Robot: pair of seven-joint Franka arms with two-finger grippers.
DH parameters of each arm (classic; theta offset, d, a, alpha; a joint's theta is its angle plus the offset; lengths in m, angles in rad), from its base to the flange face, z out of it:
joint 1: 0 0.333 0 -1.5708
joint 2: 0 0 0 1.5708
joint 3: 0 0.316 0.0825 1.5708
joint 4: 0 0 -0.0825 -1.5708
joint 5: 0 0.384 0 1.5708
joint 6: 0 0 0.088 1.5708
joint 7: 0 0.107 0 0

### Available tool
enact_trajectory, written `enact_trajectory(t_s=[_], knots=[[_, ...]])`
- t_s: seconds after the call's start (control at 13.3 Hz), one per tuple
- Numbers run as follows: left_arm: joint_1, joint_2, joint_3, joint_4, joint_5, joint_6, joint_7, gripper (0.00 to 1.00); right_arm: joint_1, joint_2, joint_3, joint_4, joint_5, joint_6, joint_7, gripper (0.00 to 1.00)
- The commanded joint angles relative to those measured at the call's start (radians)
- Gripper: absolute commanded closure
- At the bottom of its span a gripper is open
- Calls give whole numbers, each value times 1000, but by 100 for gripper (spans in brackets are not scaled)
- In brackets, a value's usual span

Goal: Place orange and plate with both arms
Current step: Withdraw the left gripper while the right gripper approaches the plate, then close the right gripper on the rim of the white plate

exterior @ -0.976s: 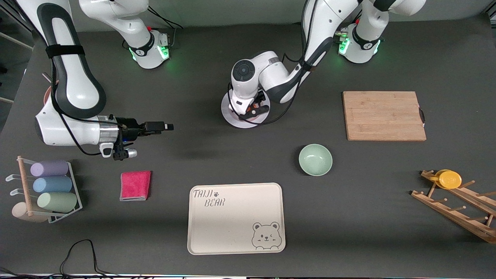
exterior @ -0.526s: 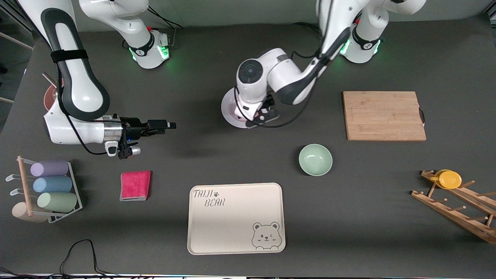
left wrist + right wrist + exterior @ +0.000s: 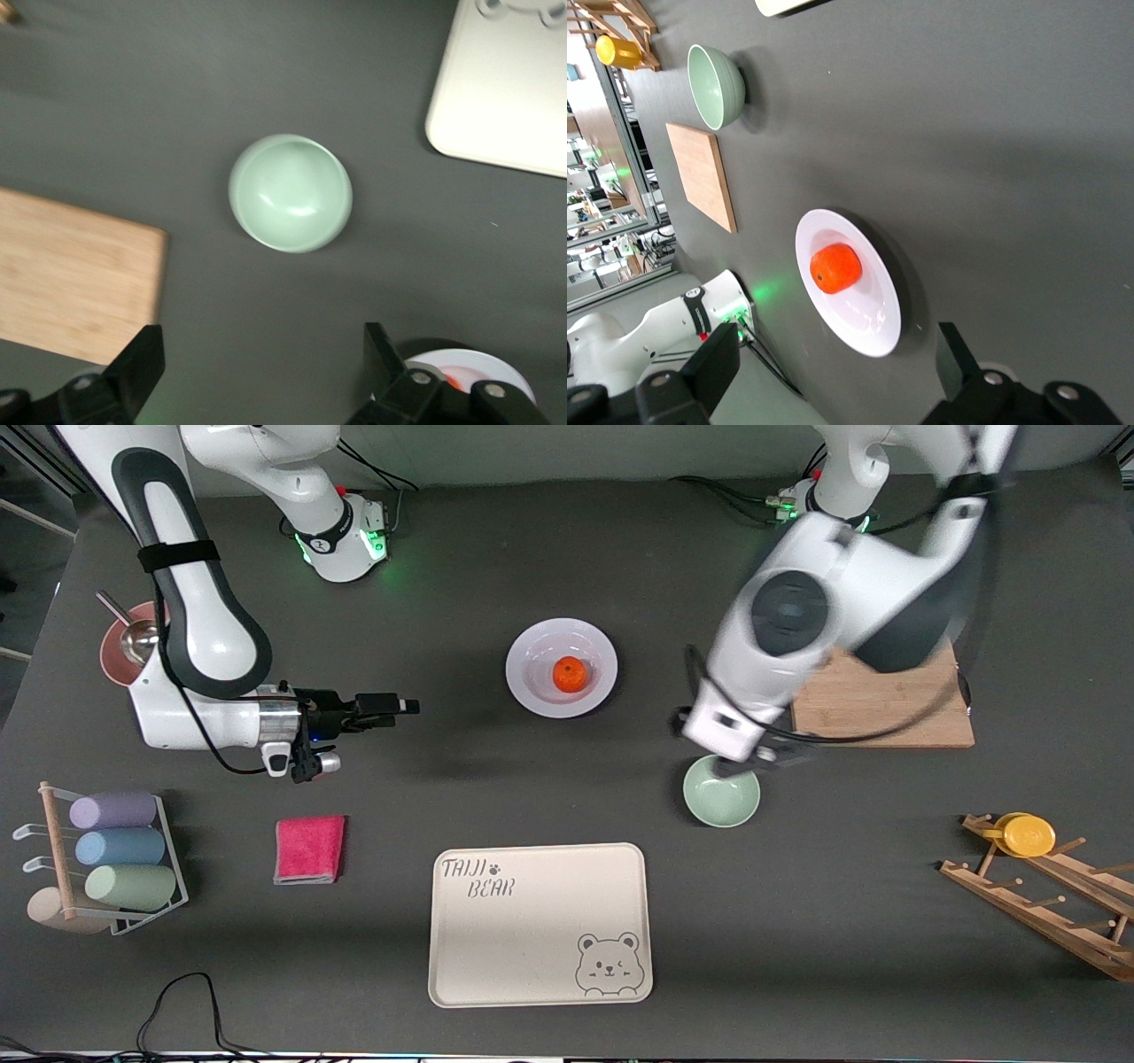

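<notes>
bear tray [image 3: 540, 924]: cream, rectangular, nearest the front camera and bare; it looks like the likely resting place for the plate, though that is only a guess.
pink cloth [image 3: 309, 849]: folded flat on the tabletop toward the right arm's end, clear of any path to the plate.
green bowl [image 3: 721, 791]: pale and empty, between tray and cutting board; it sits directly under the left pincer.
left pincer [image 3: 261, 376]: over the green bowl, fingers spread wide and holding nothing.
right pincer [image 3: 390, 707]: pointing sideways over bare tabletop toward the plate, fingers apart, nothing gripped; still too high and too far off to take the plate's rim.
plate [image 3: 562, 668]: white, mid-tabletop, farther from the camera than the bowl, nothing crowding it.
orange [image 3: 569, 674]: resting in the plate's centre, free of both pincers; it could roll if the plate tips.
cutting board [image 3: 877, 689]: wooden, toward the left arm's end, partly under the left arm.
</notes>
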Motion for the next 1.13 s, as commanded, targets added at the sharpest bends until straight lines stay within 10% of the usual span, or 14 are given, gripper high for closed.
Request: enact_trajectory(t_s=[0.0,0.38,1.05], knots=[[-61,-72,193,-1,-19,-77,190,0,15,-33,-3,-78,79,40,-63,2],[-28,-182,380,-36,-60,-175,487,0,15,-6,-1,-92,131,45,-154,2],[277,-245,254,-89,-59,-157,732,0,52,51,104,-187,329,216,-397,3]])
